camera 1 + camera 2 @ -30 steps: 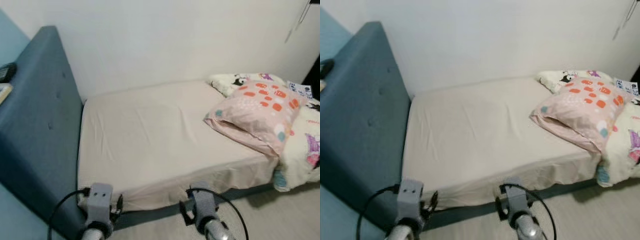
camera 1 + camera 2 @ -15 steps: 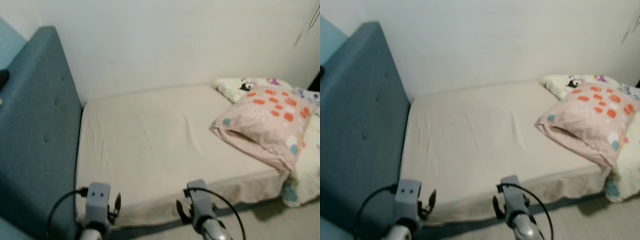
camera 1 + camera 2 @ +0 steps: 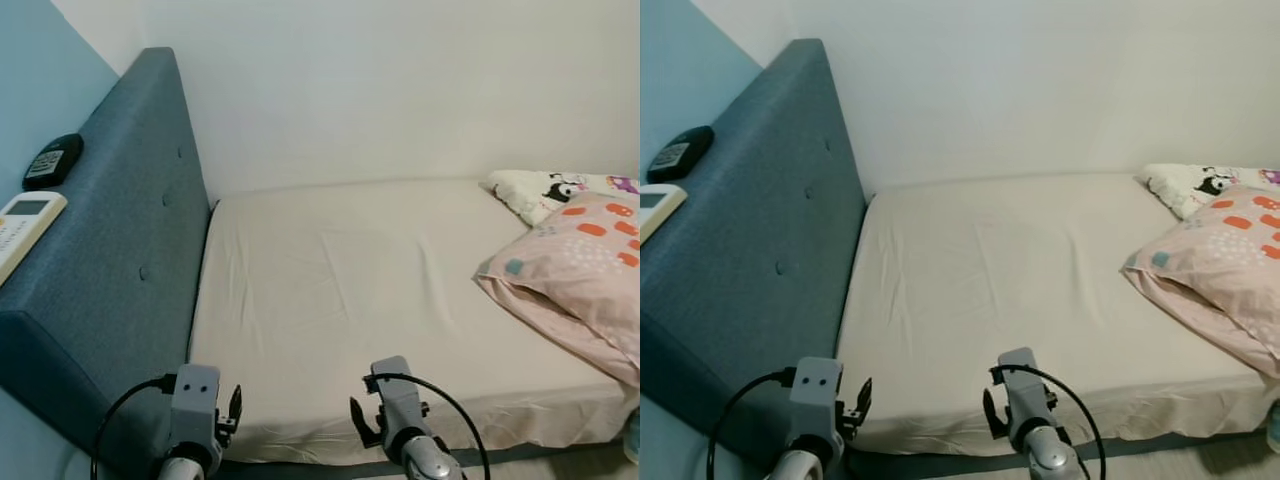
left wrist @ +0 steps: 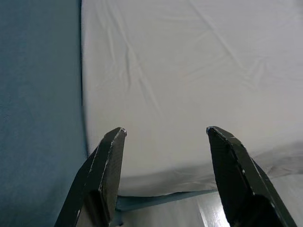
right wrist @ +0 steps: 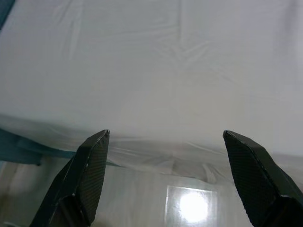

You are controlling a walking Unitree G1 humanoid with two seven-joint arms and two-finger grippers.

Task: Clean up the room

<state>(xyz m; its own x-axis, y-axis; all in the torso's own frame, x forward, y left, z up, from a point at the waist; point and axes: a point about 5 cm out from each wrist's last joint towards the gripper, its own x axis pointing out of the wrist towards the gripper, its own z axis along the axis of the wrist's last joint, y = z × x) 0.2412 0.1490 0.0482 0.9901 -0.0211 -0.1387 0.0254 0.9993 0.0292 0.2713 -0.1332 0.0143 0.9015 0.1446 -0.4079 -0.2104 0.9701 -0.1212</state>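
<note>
Your left gripper (image 4: 163, 137) and right gripper (image 5: 165, 142) both hang spread and empty at the bed's (image 3: 380, 290) near edge. The pink pillow (image 3: 580, 270) lies on the mattress well off to your right (its long side slanting across the bed), so the right arm is nearer.

Beige bed (image 3: 1020, 290), blue headboard (image 3: 760, 250), pink pillow (image 3: 1225, 270), two remotes (image 3: 675, 155).

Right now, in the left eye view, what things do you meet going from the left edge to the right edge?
White remote control → black device → blue headboard → beige bed sheet → pink spotted pillow.
</note>
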